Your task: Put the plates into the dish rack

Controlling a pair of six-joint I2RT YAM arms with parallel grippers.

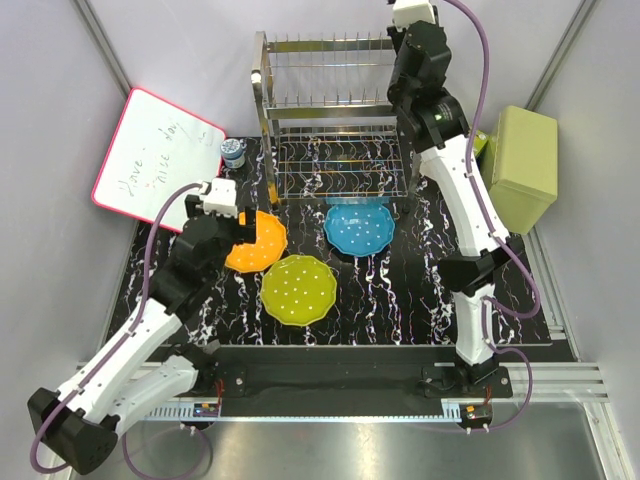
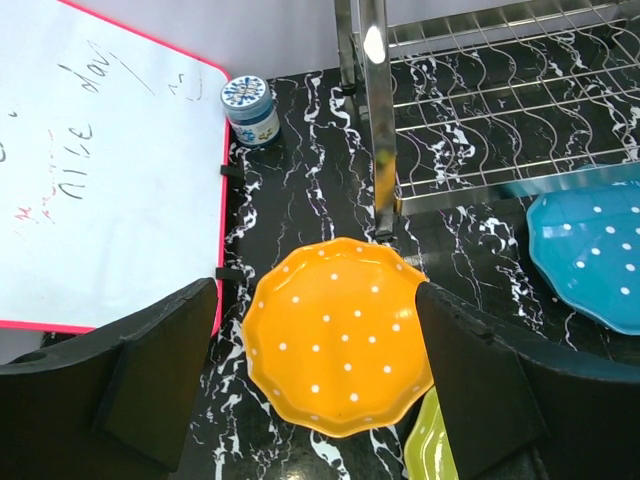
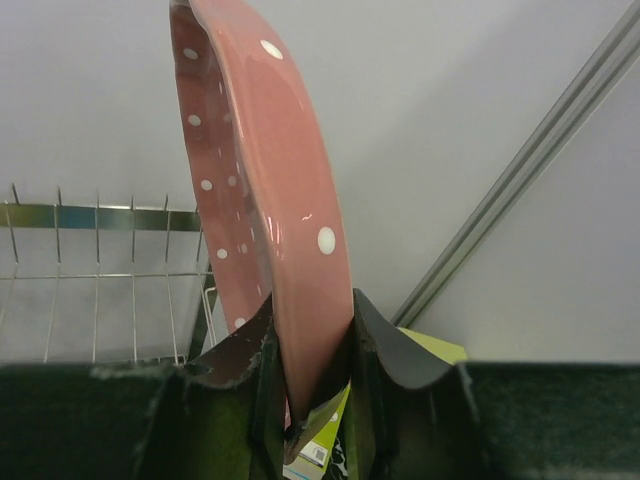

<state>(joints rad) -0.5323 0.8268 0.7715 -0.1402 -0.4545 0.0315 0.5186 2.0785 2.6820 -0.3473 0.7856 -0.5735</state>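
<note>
Right wrist showed my right end effector (image 3: 310, 340) clenched on the pink plate (image 3: 270, 180) by its rim only, so it could pivot into the dish rack (image 3: 100, 215).

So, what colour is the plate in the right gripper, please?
The round plastic plate is pink, white-dotted; right wrist view.

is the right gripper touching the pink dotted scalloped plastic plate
Touching. The right wrist view shows the pink dotted scalloped plastic plate standing on edge, pinched between both fingers of the right gripper, with no gap either side.
</note>
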